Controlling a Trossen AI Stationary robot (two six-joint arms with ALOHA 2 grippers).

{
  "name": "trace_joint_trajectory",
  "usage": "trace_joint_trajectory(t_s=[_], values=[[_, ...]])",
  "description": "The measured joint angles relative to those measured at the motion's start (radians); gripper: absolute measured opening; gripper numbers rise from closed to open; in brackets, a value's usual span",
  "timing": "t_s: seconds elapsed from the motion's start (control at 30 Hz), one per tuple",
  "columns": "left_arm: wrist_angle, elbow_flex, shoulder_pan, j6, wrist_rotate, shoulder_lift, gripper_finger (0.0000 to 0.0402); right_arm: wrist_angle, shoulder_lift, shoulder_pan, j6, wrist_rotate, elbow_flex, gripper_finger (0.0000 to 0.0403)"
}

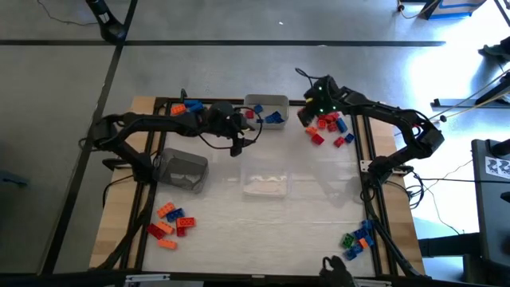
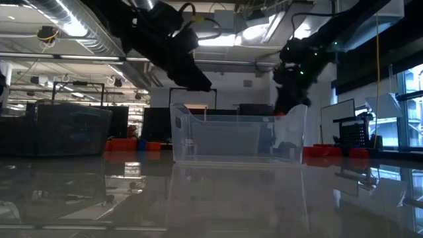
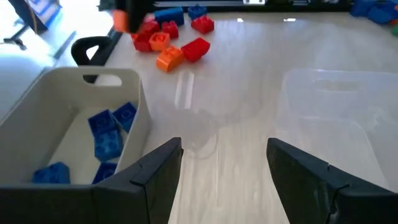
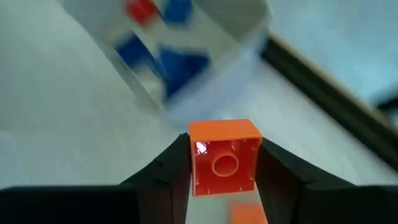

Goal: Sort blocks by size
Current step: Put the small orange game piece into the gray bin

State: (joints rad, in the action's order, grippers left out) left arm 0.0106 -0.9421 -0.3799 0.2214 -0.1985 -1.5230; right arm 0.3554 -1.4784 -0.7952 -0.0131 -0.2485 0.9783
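My right gripper (image 4: 224,150) is shut on a small orange block (image 4: 224,163) and hangs above the table at the far right (image 1: 305,116), next to a white tray (image 1: 267,108) that holds several blue blocks (image 3: 107,138). Beside it a pile of red, orange and blue blocks (image 1: 328,127) lies on the table. My left gripper (image 3: 224,152) stands open with nothing between its fingers, above the table just in front of the white tray (image 1: 237,145). A clear tray (image 1: 265,185) stands at the table's middle. My right gripper pinches the orange block by two opposite side walls (image 4: 195,171) between its two fingers. The fingers slant downward. The block is lifted clear of the table, its hollow underside toward the wrist camera.
A grey tray (image 1: 183,169) stands at the left. More block piles lie at the far left (image 1: 185,108), near left (image 1: 171,226) and near right (image 1: 358,237). In the low view the clear tray (image 2: 238,139) stands between both arms.
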Motion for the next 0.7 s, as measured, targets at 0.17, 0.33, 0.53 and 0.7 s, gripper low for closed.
trace_joint_trajectory(t_s=[0.17,0.33,0.53,0.7], values=[[-0.058,0.000,-0.024,0.019,0.002,0.041,0.0223,-0.222,-0.013,0.058,-0.003,-0.007,0.002,0.0145],[-0.083,0.001,-0.060,0.021,0.002,0.046,0.0223,-0.404,-0.072,0.111,0.003,-0.006,0.002,0.0145],[-0.079,0.002,-0.085,0.024,0.002,0.046,0.0223,-0.583,-0.165,0.128,0.003,0.021,0.002,0.0145],[-0.079,0.002,-0.092,0.024,0.002,0.046,0.0223,-0.646,-0.219,0.128,0.019,0.024,0.001,0.0145]])
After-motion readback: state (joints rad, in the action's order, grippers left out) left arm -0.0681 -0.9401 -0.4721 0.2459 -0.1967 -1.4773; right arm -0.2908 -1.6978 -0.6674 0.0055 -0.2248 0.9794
